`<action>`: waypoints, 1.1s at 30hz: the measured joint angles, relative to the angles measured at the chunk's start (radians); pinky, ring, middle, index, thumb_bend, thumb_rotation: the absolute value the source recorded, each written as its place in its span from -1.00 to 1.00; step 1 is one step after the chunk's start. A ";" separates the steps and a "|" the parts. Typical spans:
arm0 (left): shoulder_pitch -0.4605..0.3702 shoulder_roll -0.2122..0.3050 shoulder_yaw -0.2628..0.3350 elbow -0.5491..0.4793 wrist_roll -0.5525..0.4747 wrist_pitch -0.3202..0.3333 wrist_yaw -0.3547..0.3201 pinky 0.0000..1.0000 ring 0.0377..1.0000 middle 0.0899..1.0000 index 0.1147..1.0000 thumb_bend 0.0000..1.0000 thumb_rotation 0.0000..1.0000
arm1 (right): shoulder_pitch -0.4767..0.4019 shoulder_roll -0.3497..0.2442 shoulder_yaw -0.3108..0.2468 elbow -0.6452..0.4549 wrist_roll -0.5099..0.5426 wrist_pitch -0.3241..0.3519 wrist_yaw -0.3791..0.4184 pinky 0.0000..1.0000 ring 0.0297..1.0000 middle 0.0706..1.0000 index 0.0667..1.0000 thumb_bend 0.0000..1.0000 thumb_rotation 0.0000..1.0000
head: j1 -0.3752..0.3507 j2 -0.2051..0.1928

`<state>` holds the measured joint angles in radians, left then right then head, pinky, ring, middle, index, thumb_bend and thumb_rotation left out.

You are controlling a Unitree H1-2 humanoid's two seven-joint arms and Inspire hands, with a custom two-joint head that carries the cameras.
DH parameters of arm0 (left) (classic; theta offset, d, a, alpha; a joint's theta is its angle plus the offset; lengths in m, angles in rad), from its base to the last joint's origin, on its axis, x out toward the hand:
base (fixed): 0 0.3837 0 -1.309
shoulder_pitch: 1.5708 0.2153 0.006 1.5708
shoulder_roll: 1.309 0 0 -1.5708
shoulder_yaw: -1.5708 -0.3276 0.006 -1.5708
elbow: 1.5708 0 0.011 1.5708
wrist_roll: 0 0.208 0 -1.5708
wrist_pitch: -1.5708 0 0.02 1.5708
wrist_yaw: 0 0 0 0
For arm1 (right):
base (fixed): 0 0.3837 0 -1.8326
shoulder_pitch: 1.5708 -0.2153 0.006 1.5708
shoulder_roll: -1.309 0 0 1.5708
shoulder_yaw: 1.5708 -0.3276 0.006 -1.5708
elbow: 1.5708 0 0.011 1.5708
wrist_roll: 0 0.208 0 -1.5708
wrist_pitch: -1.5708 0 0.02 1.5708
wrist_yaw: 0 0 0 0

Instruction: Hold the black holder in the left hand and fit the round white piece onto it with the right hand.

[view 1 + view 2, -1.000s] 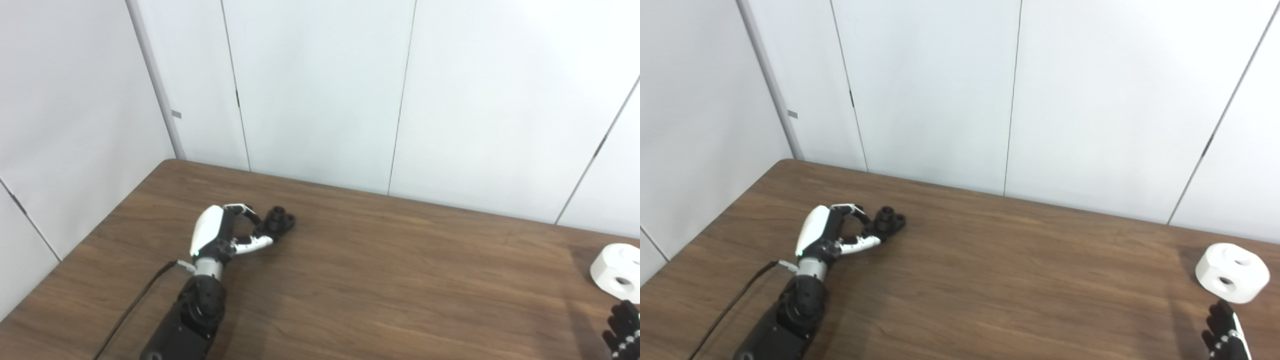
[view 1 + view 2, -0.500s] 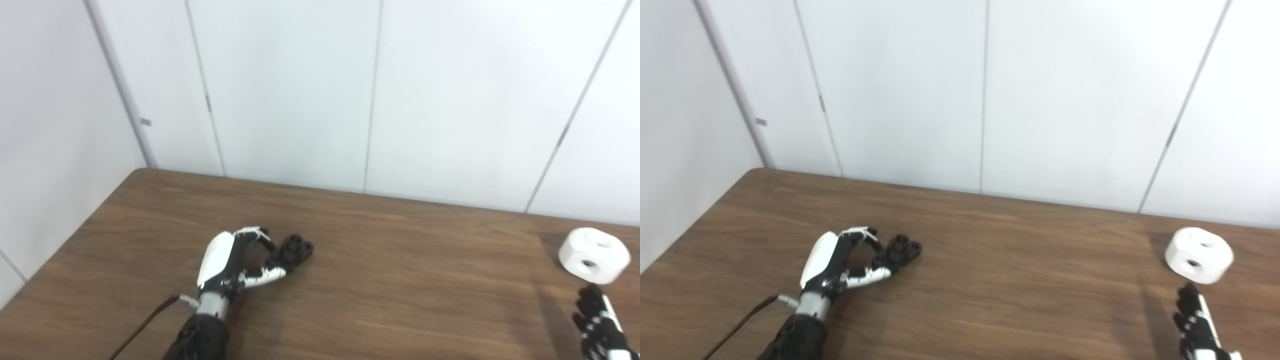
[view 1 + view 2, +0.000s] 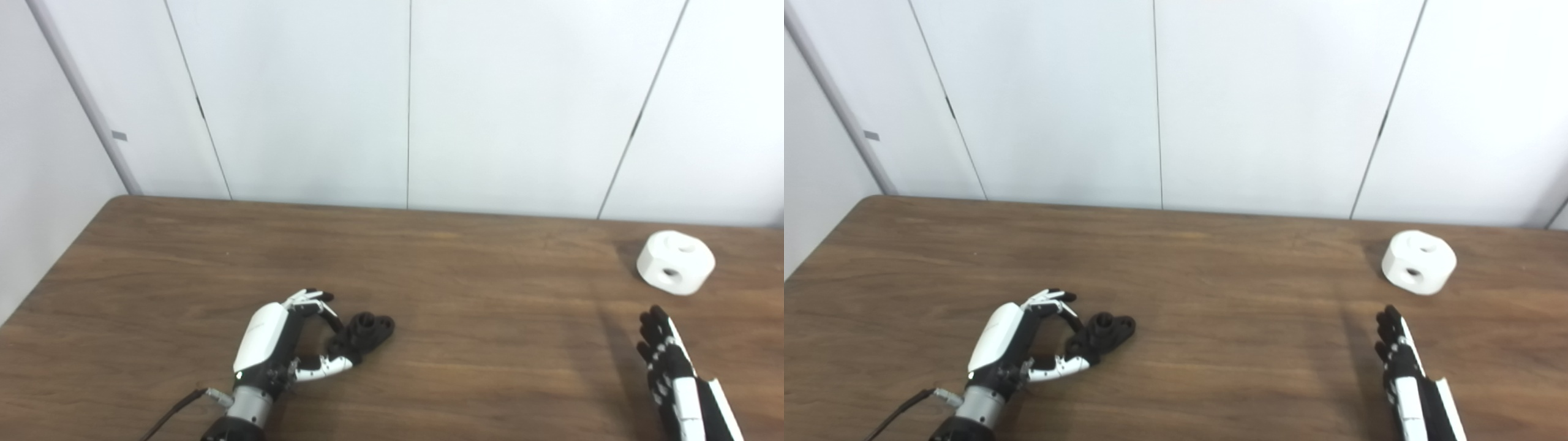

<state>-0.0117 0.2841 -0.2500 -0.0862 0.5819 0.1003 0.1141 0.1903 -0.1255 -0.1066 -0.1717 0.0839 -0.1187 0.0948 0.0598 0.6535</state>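
My right hand [image 3: 674, 373] has come further into view but no nearer the white piece [image 3: 675, 262]; my left hand [image 3: 278, 349] has stayed by the black holder [image 3: 362, 331]; its fingers curl around the holder's near end, gripping it and holding it up; my right hand is open, fingers straight, empty, the piece lying apart beyond it.

Left hand [image 3: 278, 349] on black holder [image 3: 366, 329].

My two head cameras sit side by side, looking down across the table [image 3: 465, 288] toward the wall [image 3: 404, 104]; both share nearly the whole tabletop.
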 measured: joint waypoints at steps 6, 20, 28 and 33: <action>0.011 -0.001 -0.028 -0.015 0.044 -0.006 -0.004 0.99 0.79 0.59 -0.16 0.04 -0.90 | 0.002 0.000 0.009 -0.004 -0.008 0.009 -0.020 1.00 1.00 0.96 0.97 0.25 1.00 | -0.011 0.009; 0.018 -0.014 -0.080 -0.014 0.098 -0.045 0.003 0.94 0.77 0.56 -0.16 0.04 -0.90 | 0.008 0.000 0.018 -0.013 0.001 0.022 -0.023 1.00 1.00 0.94 0.93 0.27 1.00 | -0.032 0.025; 0.019 -0.015 -0.097 -0.014 0.133 -0.078 0.003 0.95 0.78 0.58 -0.16 0.04 -0.90 | 0.013 0.001 0.021 -0.022 -0.037 0.043 -0.054 1.00 0.96 0.88 0.86 0.16 0.63 | -0.057 0.034; 0.019 -0.012 -0.103 -0.014 0.161 -0.091 0.004 0.97 0.78 0.57 -0.16 0.04 -0.90 | 0.021 0.001 0.021 -0.048 -0.040 0.083 -0.071 1.00 0.97 0.89 0.83 0.19 0.37 | -0.075 0.040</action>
<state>0.0068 0.2723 -0.3526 -0.1005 0.7428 0.0096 0.1180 0.2114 -0.1249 -0.0854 -0.2196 0.0437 -0.0353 0.0234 -0.0153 0.6934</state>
